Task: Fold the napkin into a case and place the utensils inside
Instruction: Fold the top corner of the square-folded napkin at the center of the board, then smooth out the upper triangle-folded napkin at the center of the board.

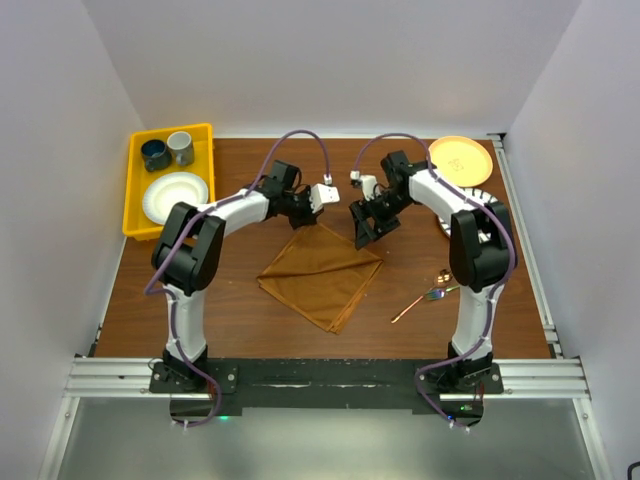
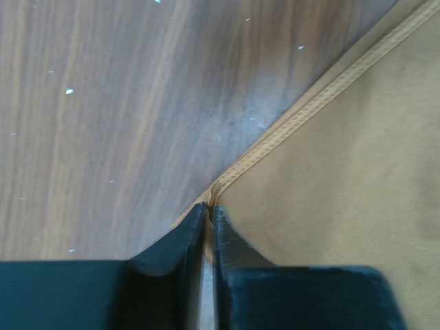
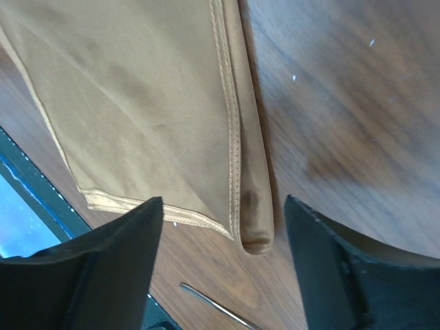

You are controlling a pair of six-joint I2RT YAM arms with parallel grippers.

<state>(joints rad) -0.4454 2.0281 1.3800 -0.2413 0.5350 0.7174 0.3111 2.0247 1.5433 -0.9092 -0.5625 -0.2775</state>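
The rust-brown napkin (image 1: 322, 275) lies folded into a diamond on the wooden table. My left gripper (image 1: 318, 220) is at its far corner. In the left wrist view the jaws (image 2: 208, 210) are shut on the stitched hem of the napkin (image 2: 344, 172). My right gripper (image 1: 367, 236) is open just above the right corner. In the right wrist view the folded corner (image 3: 254, 230) lies between the spread fingers (image 3: 103, 275), untouched. The utensils (image 1: 430, 297) lie on the table right of the napkin. A thin metal handle (image 3: 213, 306) shows near the right fingers.
A yellow bin (image 1: 137, 190) at the back left holds two cups and a white plate. A yellow plate (image 1: 460, 158) sits at the back right. The table's black front rail (image 1: 320, 375) runs along the near edge.
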